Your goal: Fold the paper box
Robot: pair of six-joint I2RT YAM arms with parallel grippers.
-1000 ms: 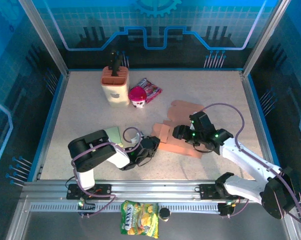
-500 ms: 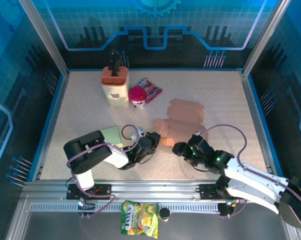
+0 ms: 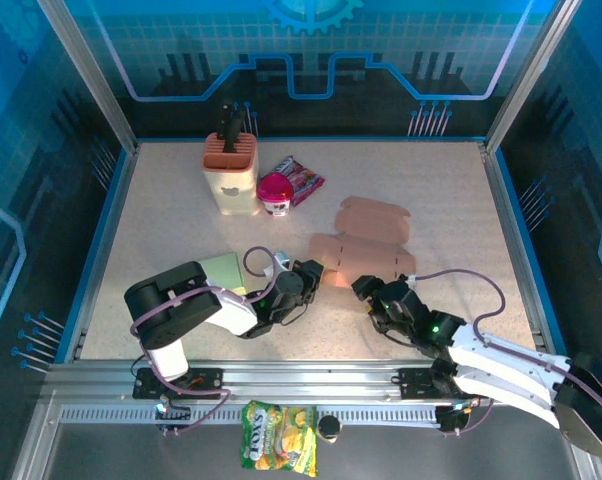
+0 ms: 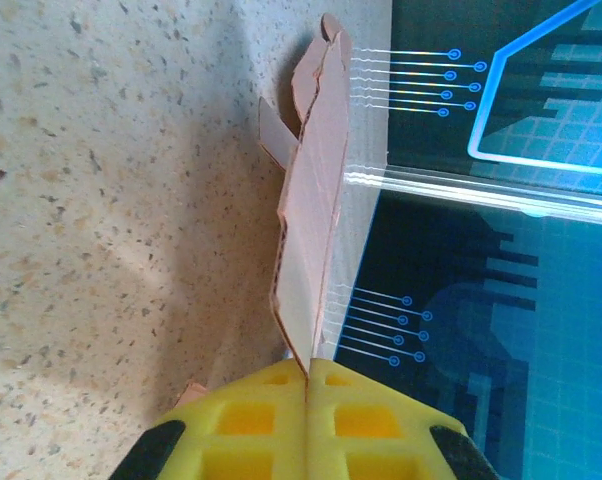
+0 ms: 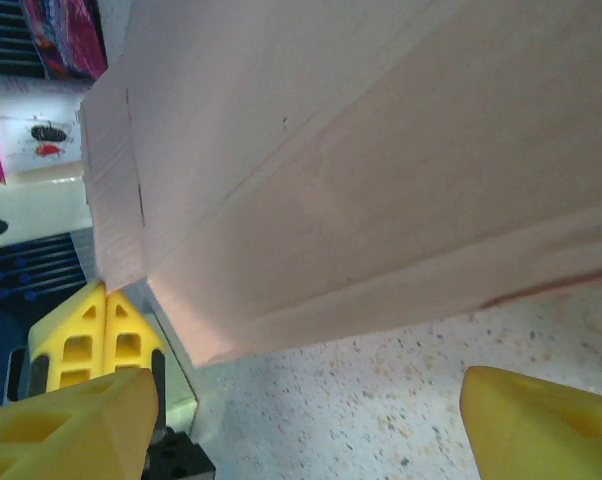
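Note:
The paper box (image 3: 366,243) is a flat pink-brown cardboard cutout held tilted mid-table, its flaps spread out. My left gripper (image 3: 309,277) is shut on the box's left edge; in the left wrist view the thin card (image 4: 311,210) runs edge-on out of the closed yellow pads (image 4: 251,420). My right gripper (image 3: 366,292) stands open just in front of the box's near edge, touching nothing. In the right wrist view the box's underside (image 5: 381,150) slopes above the table, with the yellow fingertips (image 5: 541,425) wide apart below it.
A beige knife holder (image 3: 230,170), a pink cup (image 3: 275,193) and a snack wrapper (image 3: 303,178) stand at the back left. A green pad (image 3: 224,271) lies under the left arm. A yellow snack bag (image 3: 278,436) sits off the table's near edge.
My right gripper pulled back toward the near edge and opened wider. The box went from partly folded to spread out and tilted. My left gripper kept its grip.

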